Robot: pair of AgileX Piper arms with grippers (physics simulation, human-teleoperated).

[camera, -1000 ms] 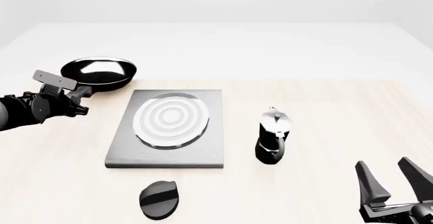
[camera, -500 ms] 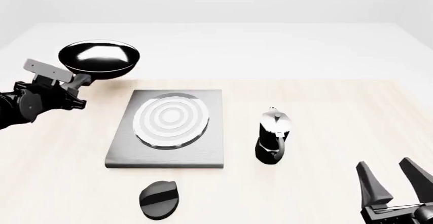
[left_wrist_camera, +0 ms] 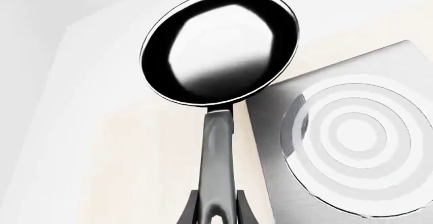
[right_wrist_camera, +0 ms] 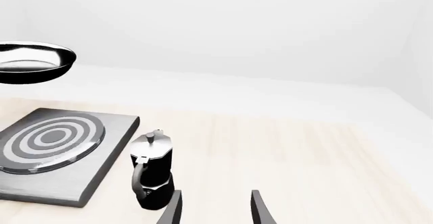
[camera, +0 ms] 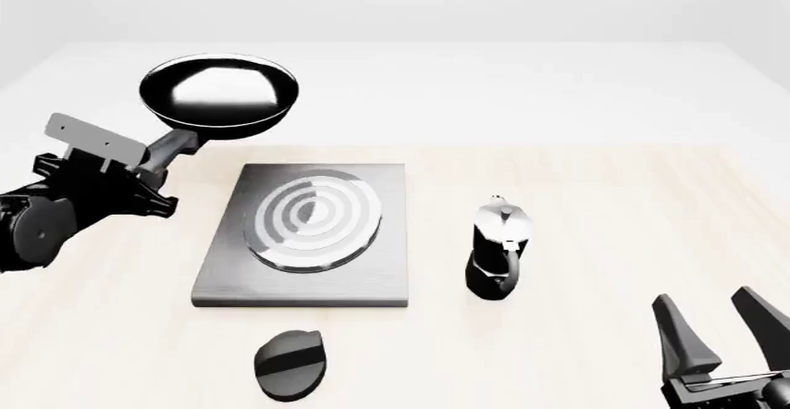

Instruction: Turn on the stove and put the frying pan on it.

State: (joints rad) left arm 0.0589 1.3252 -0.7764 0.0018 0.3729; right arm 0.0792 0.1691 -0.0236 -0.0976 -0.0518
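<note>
The frying pan (camera: 221, 94) is round, glossy black with a bright inside, and hangs in the air above the table, beyond the stove's far left corner. My left gripper (camera: 158, 161) is shut on its long black handle (left_wrist_camera: 218, 168). The pan also shows in the left wrist view (left_wrist_camera: 220, 46) and the right wrist view (right_wrist_camera: 32, 62). The stove (camera: 309, 233) is a flat dark-grey slab with a ringed round burner, left of centre; it also shows in the left wrist view (left_wrist_camera: 352, 138) and the right wrist view (right_wrist_camera: 58, 150). My right gripper (camera: 726, 335) is open and empty at the near right.
A black oval knob (camera: 289, 364) lies on the table in front of the stove. A small black-and-silver moka pot (camera: 499, 247) stands just right of the stove, and shows in the right wrist view (right_wrist_camera: 153, 168) close to my right fingertips.
My left gripper has carried the frying pan further up and to the right, toward the stove. The right arm has stayed still.
</note>
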